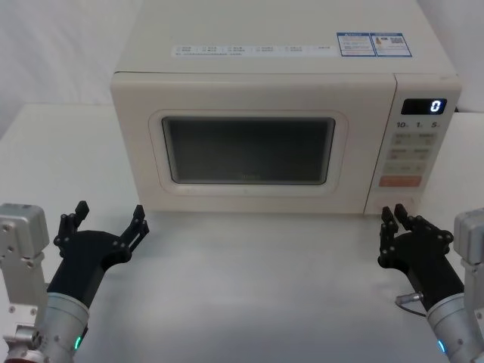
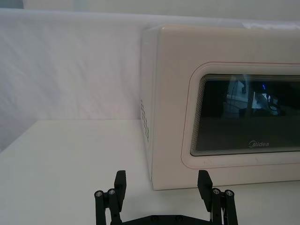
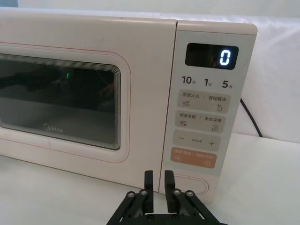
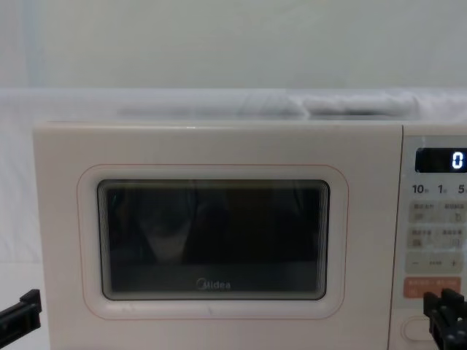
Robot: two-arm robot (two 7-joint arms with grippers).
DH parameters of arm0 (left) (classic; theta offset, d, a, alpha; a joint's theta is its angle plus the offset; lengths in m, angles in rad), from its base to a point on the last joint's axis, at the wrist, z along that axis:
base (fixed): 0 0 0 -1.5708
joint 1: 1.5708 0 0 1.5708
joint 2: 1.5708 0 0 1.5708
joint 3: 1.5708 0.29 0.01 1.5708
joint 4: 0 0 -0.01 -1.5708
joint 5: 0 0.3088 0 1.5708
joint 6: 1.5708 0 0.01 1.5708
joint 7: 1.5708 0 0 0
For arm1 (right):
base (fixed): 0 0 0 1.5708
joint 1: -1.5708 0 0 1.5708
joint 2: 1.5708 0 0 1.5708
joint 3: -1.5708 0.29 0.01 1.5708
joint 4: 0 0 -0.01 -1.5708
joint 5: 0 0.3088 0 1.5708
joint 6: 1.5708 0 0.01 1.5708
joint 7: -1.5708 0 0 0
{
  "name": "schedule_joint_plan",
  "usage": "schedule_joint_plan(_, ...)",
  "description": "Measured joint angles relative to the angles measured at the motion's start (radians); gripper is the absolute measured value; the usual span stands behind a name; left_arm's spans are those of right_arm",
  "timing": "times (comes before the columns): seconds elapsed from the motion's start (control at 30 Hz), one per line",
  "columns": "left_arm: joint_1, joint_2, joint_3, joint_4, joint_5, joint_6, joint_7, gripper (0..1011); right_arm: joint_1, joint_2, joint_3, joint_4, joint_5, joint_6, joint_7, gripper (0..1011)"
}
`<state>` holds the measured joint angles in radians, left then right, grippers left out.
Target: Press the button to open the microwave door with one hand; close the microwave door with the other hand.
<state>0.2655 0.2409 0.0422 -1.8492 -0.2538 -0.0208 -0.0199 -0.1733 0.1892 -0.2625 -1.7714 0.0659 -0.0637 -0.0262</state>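
Observation:
The cream microwave stands at the back of the white table, and the microwave door (image 1: 249, 102) (image 2: 243, 112) (image 3: 61, 103) (image 4: 211, 240) with its dark window is closed flush. The button (image 3: 194, 186) (image 4: 414, 329) sits at the bottom of the control panel, below the orange key (image 3: 193, 158). My right gripper (image 1: 392, 213) (image 3: 158, 176) (image 4: 445, 302) hovers just in front of the button, its fingers drawn together and partly covering the button's left end. My left gripper (image 1: 110, 212) (image 2: 162, 176) is spread open in front of the door's lower left corner, holding nothing and apart from the door.
The panel display (image 1: 423, 107) reads 0. A black power cord (image 3: 251, 117) runs down behind the microwave's right side. Bare white tabletop (image 1: 257, 287) lies between the two arms, and a white wall backs the oven.

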Motion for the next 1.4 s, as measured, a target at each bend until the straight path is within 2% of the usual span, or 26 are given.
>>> schedule_joint_plan(0.2, 0.000, 0.000, 0.000, 0.000, 0.000, 0.000, 0.000, 1001, 0.000, 0.000, 0.000, 0.000, 0.000, 0.000, 0.000, 4)
schedule_joint_plan(0.97, 0.000, 0.000, 0.000, 0.000, 0.000, 0.000, 0.000, 1001, 0.000, 0.000, 0.000, -0.001, -0.001, 0.001, 0.001, 0)
schedule_joint_plan(1.13, 0.000, 0.000, 0.000, 0.000, 0.000, 0.000, 0.000, 1001, -0.003, -0.004, 0.004, -0.032, -0.006, 0.014, 0.026, 0)
schedule_joint_plan(1.23, 0.000, 0.000, 0.000, 0.000, 0.000, 0.000, 0.000, 1001, -0.008, -0.012, 0.018, -0.047, 0.006, 0.022, 0.042, 0)
schedule_joint_plan(1.4, 0.000, 0.000, 0.000, 0.000, 0.000, 0.000, 0.000, 1001, -0.023, -0.034, 0.069, -0.070, 0.062, 0.040, 0.067, 0)
